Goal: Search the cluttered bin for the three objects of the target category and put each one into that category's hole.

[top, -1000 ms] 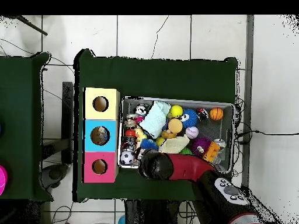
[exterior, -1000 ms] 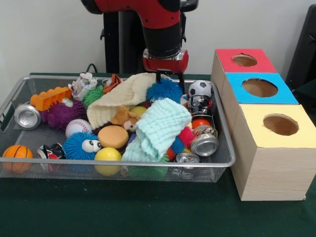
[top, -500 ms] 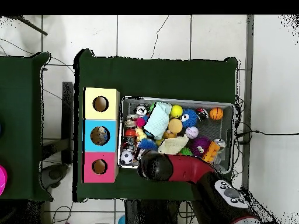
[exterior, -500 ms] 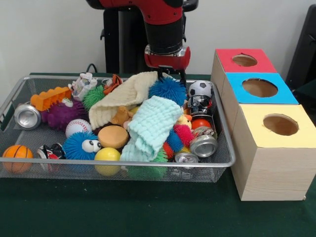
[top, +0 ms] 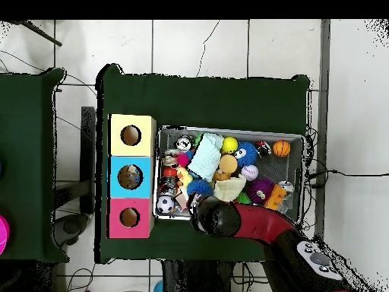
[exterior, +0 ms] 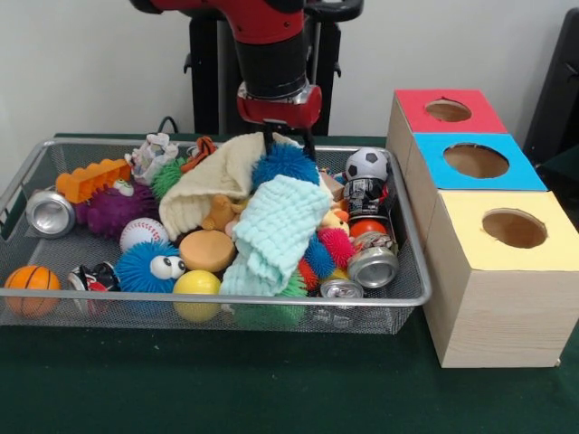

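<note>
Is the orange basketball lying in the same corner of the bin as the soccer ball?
No. In the front view the basketball lies at the bin's near left corner, while the soccer ball sits at the far right.

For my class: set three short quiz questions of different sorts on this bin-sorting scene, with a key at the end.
1. True or false: the soccer ball lies at the end of the wire bin nearest the boxes.
2. Multiple choice: in the front view, which box stands nearest the camera? A) red box B) blue box C) yellow box
3. Fill in: the gripper is right above a fuzzy ____ ball, which rests against the mint green cloth.

Key: 1 true; 2 C; 3 blue.
</note>
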`<state>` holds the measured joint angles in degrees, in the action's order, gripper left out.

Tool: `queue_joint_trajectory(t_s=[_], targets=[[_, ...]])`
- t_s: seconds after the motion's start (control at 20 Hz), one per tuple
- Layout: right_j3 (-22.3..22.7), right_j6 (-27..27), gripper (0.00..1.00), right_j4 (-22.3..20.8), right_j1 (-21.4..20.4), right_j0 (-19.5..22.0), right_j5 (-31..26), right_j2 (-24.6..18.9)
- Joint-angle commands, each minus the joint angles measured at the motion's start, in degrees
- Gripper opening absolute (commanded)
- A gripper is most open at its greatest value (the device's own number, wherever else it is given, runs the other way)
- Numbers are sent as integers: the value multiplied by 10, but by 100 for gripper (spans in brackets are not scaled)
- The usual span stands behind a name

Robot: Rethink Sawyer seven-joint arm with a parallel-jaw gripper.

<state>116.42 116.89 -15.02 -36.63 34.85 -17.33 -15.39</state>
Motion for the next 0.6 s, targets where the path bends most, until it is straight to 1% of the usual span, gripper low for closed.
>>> queue_joint_trajectory(t_s=[0.05,0.1,0.3,0.45,0.6], targets=[[-21,8,100,31,-36,35,-106,-13],[-17,5,100,36,-50,38,-120,-17],[-20,-12,100,46,-82,53,-169,-31],[-28,-25,100,52,-97,64,-202,-42],[-44,-31,100,54,-100,69,-230,-46]])
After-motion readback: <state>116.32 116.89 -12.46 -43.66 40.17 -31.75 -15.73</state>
